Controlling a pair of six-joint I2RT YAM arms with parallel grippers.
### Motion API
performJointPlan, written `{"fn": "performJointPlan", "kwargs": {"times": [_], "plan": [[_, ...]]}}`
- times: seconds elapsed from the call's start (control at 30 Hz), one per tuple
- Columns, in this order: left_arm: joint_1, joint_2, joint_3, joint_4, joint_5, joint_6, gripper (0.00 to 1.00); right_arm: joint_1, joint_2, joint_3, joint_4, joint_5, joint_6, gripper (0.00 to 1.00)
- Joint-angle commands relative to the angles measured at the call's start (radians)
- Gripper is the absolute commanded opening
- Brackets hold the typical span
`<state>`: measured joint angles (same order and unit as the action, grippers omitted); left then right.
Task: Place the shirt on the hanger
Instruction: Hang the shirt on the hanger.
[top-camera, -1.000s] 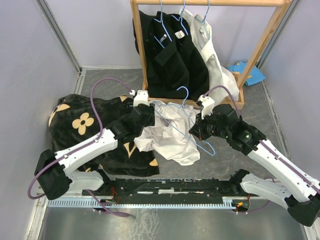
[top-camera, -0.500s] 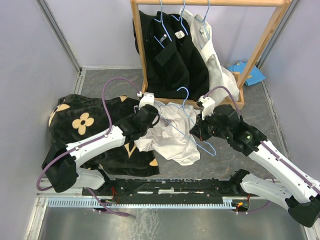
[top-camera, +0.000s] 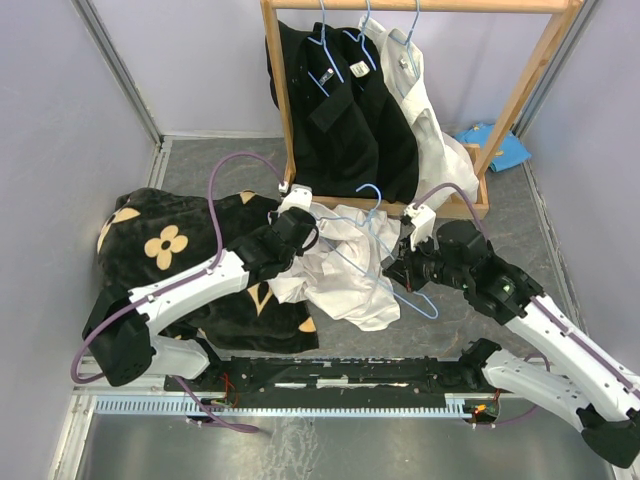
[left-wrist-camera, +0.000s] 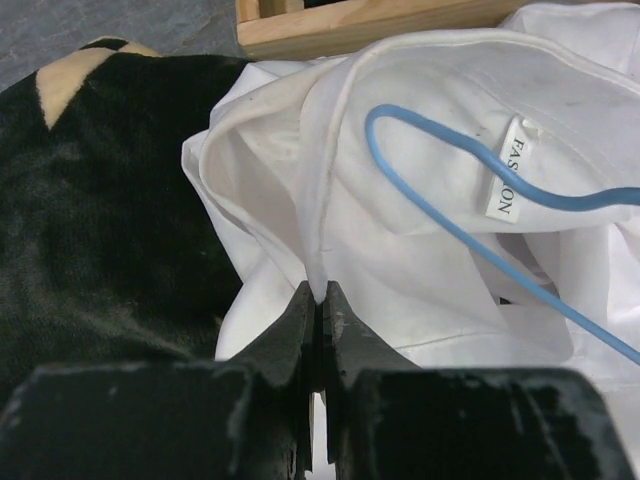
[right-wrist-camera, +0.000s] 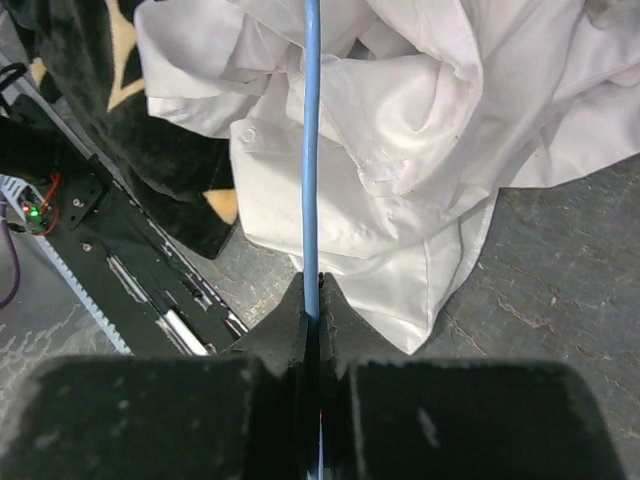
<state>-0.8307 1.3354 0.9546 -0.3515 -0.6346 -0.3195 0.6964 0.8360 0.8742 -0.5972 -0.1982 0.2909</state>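
The white shirt lies crumpled on the floor between the two arms, its neck label showing inside the collar. The light-blue wire hanger lies across it, hook toward the rack and one end inside the collar opening. My left gripper is shut on a fold of the shirt's collar edge. My right gripper is shut on the hanger's wire, at the shirt's right side.
A wooden clothes rack stands at the back with black shirts and a white one on hangers. A black cloth with tan flowers lies left, under the left arm. A blue cloth sits back right. Grey walls close both sides.
My left gripper moved in to the collar edge and shut on it. My right gripper shifted slightly right and toward the arm bases with the hanger, tilting it across the shirt.
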Motion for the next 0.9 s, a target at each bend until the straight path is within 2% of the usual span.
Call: {"fn": "performJointPlan", "kwargs": {"times": [0.0,0.13,0.23,0.33,0.53,0.73,0.87], "plan": [[0.004,-0.067,0.060,-0.062,0.079,0.073,0.03,-0.001,-0.063,-0.023,0.131,-0.076,-0.003,0.05],[0.002,-0.120,0.071,-0.108,0.171,0.117,0.03,-0.001,-0.066,-0.052,0.201,-0.141,-0.005,0.00],[0.002,-0.153,0.085,-0.141,0.195,0.142,0.03,-0.001,-0.023,-0.030,0.184,-0.224,-0.030,0.00],[-0.002,-0.157,0.128,-0.193,0.213,0.161,0.03,-0.001,0.020,0.010,0.125,-0.242,-0.076,0.00],[-0.108,-0.101,0.265,-0.348,0.108,0.195,0.03,-0.001,-0.002,0.042,0.092,-0.263,-0.129,0.00],[-0.176,-0.087,0.377,-0.407,0.131,0.186,0.03,0.000,-0.014,0.094,-0.034,-0.266,-0.197,0.00],[-0.237,-0.066,0.531,-0.510,0.131,0.193,0.03,-0.001,-0.062,0.111,-0.089,-0.260,-0.218,0.00]]}}
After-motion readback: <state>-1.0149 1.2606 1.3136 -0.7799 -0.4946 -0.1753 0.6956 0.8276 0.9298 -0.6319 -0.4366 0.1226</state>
